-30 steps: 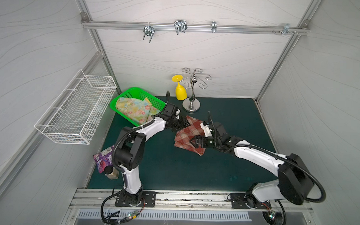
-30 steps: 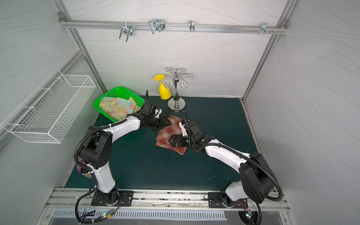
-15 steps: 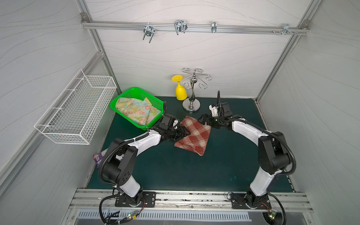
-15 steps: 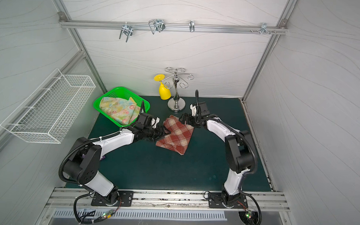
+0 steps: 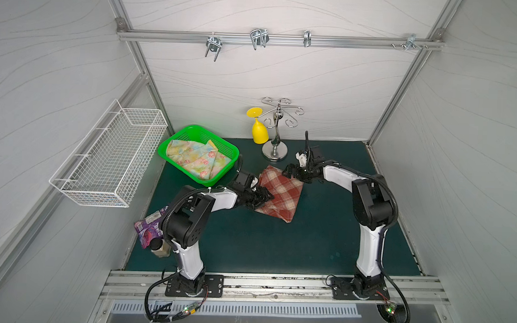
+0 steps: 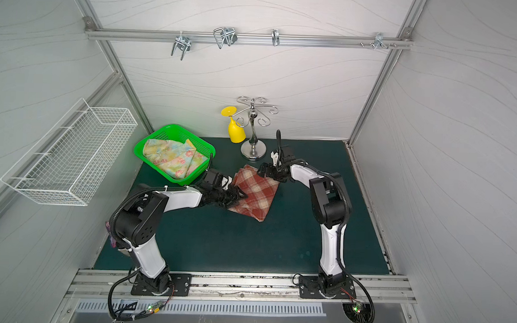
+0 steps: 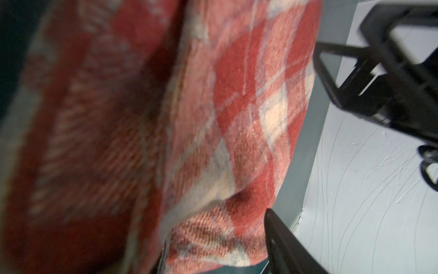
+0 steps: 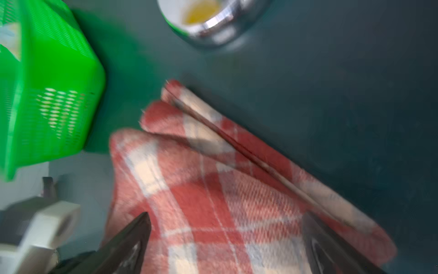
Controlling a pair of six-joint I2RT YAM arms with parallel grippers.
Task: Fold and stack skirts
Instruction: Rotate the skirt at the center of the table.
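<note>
No text, label, brand, number or sign can be read in any view. The purple snack wrapper (image 5: pixel 147 230) at the near left edge of the mat carries printed graphics, but in both top views they are too small and blurred to make out any words.

In the left wrist view much of the plaid cloth (image 7: pixel 248 113) is blurred. Only one finger (image 7: pixel 277 237) of the left claw (image 5: pixel 266 195) is seen, so whether cloth is pinched cannot be told. The right wrist view is smeared throughout, and the green basket (image 8: pixel 47 106) is cut off at its edge. At 8 o'clock on the surface (image 5: pixel 263 245), the purple wrapper (image 5: pixel 148 228) is half hidden by the left arm (image 5: pixel 190 219).
</note>
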